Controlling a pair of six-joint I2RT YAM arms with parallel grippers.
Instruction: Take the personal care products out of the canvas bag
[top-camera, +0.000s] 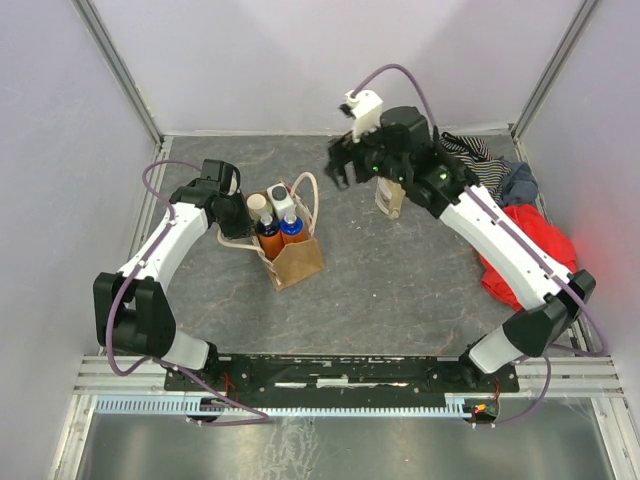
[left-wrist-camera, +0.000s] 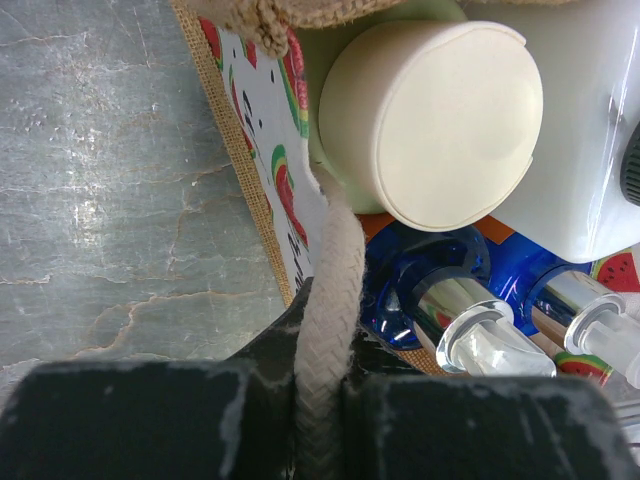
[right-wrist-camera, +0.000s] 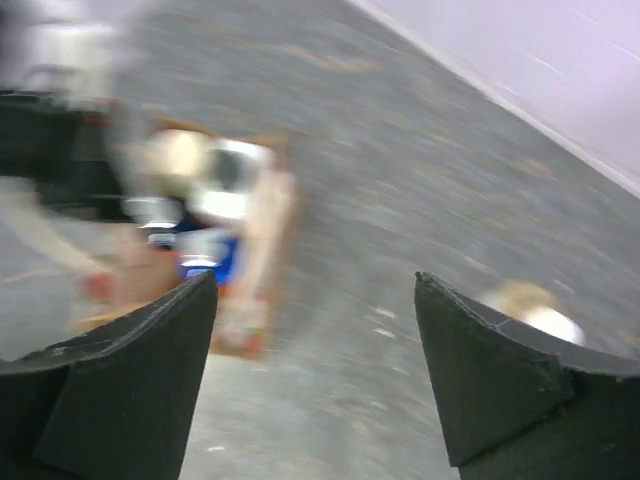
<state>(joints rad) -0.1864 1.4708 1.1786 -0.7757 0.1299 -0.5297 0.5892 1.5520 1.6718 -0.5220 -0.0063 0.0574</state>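
The canvas bag (top-camera: 298, 260) stands left of centre. It holds two orange pump bottles with blue tops (top-camera: 269, 236), a white flat bottle (top-camera: 283, 204) and a pale-green cylinder with a cream cap (top-camera: 258, 205). My left gripper (top-camera: 240, 218) is shut on the bag's cream rope handle (left-wrist-camera: 332, 290). The left wrist view shows the cream cap (left-wrist-camera: 430, 120), the white bottle (left-wrist-camera: 590, 130) and the blue tops (left-wrist-camera: 430, 290) close up. The beige pump bottle (top-camera: 388, 197) stands on the table outside the bag. My right gripper (top-camera: 340, 172) is open and empty between that bottle and the bag. The right wrist view is blurred; it shows the bag (right-wrist-camera: 200, 240) and the beige bottle (right-wrist-camera: 530, 308).
A red cloth (top-camera: 535, 245), a grey-blue cloth (top-camera: 518, 183) and a black-and-white striped garment (top-camera: 475, 152) lie at the right by the wall. Pale walls with metal posts close the table on three sides.
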